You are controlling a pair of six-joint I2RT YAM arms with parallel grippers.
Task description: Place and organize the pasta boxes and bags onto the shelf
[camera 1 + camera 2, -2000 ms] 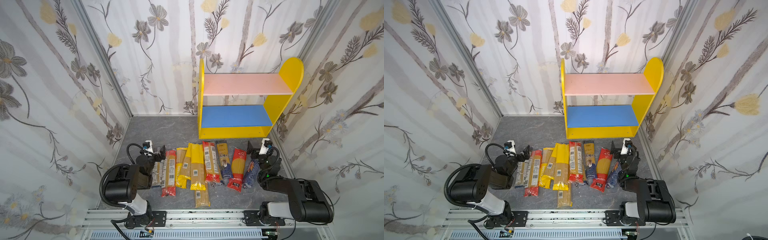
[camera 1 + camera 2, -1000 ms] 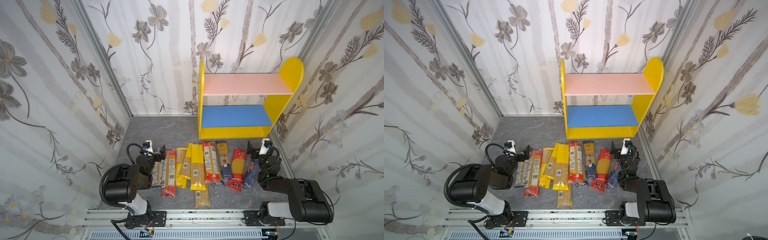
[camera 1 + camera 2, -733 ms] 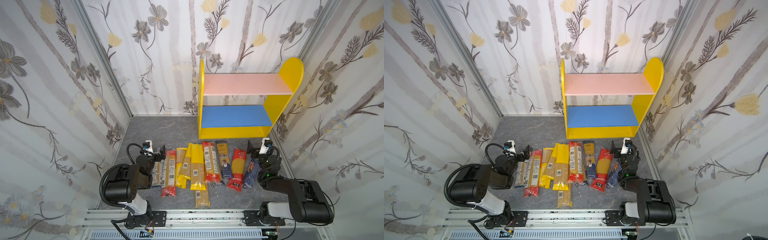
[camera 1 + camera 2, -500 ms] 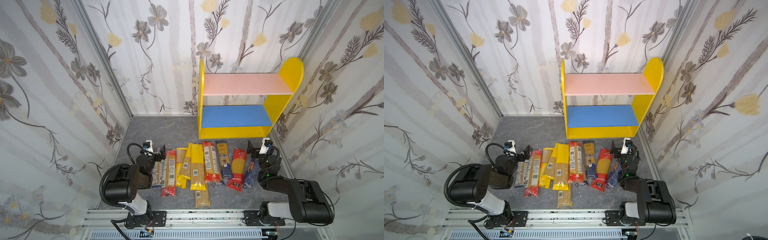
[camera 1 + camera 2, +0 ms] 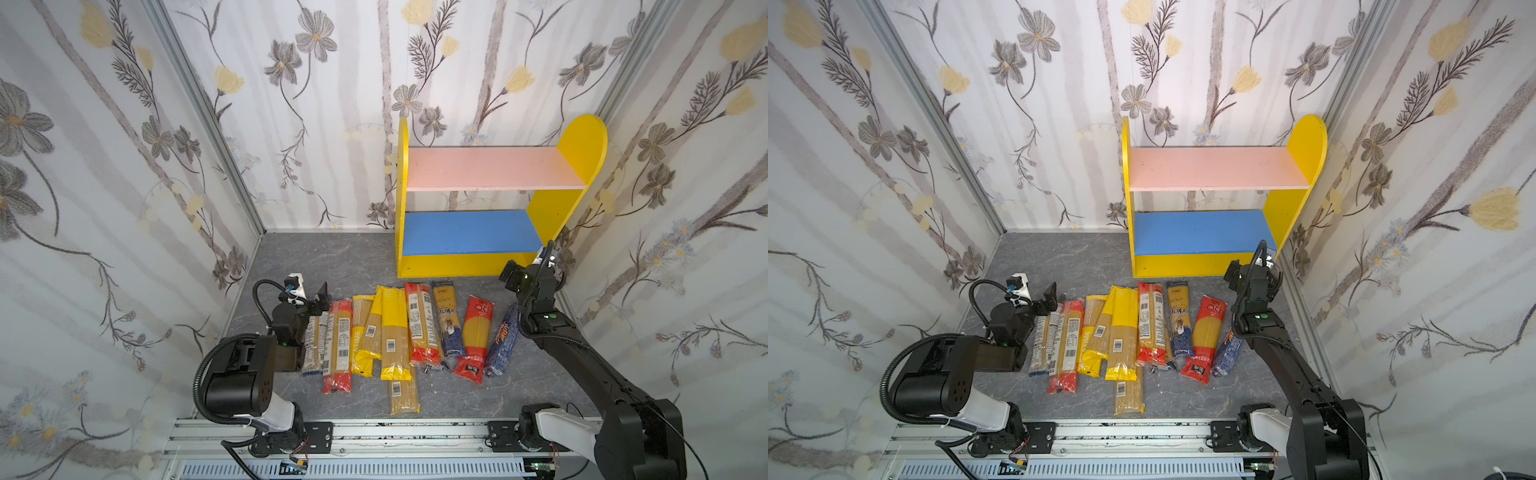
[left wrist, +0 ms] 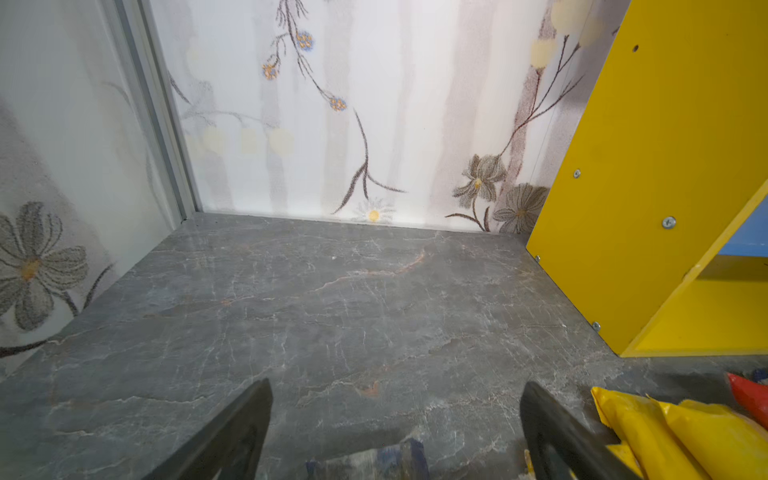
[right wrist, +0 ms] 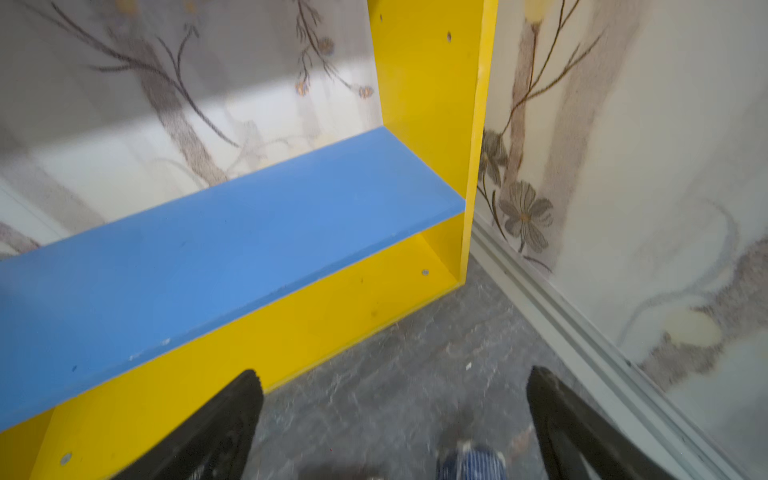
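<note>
Several pasta packets lie side by side on the grey floor in front of the shelf. Its pink and blue boards are bare. My left gripper is open at the row's left end, over the far end of the leftmost clear packet. My right gripper is open and holds nothing. It hangs by the shelf's lower right corner, above the end of a dark blue packet.
Flowered walls close in the floor on three sides, and the right one runs close past my right gripper. A metal rail crosses the front edge. Bare grey floor lies left of the shelf. A short packet sticks out toward the rail.
My right gripper has moved a little away from the packets, toward the shelf's lower right corner. The left arm has shifted slightly, and the packets look unchanged.
</note>
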